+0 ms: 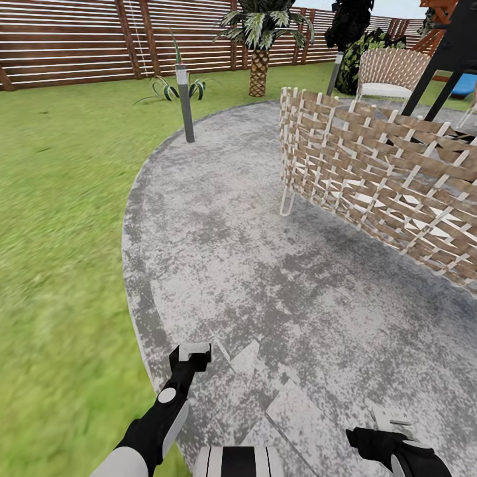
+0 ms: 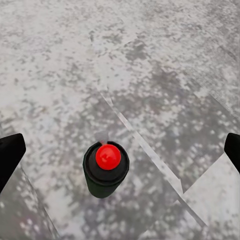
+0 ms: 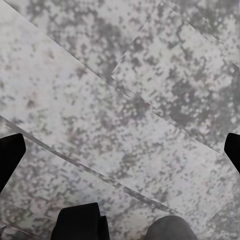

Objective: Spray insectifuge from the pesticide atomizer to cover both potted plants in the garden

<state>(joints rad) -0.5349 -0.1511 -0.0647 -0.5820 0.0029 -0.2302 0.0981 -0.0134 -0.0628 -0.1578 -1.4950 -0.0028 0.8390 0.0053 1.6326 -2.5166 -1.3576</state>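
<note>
Head view first: rolling over the grey paved patio [image 1: 278,278] of the garden, lawn [image 1: 59,232] spreading to the left, slatted fence [image 1: 73,40] along the far side. Woven chair [image 1: 384,172] close on the right, a second one [image 1: 391,73] further off. Grey lamp post [image 1: 185,103] at the far patio edge, spiky plant [image 1: 165,87] just behind it, palm [image 1: 260,46] further right. Left pincer [image 1: 193,351] low and near, a white cap showing at its tip; spread of its fingers impossible to tell here. Right pincer [image 1: 391,419] near the bottom right, nothing seen in it.

Left wrist view: straight down along the fingers [image 2: 10,155], both dark tips set wide at the edges. Between them the pesticide atomizer [image 2: 106,169], dark body upright, red dot on top, paving all round. Touching the fingers or standing free below: cannot tell. No look inside the bottle.

Right wrist view: fingers [image 3: 10,152] wide apart, bare paving between, dark robot parts at the edge.

Step in hand, by judgement: the pickup, or carrying just begun. Next: confirm a firm hold, then seek out the two potted plants.
</note>
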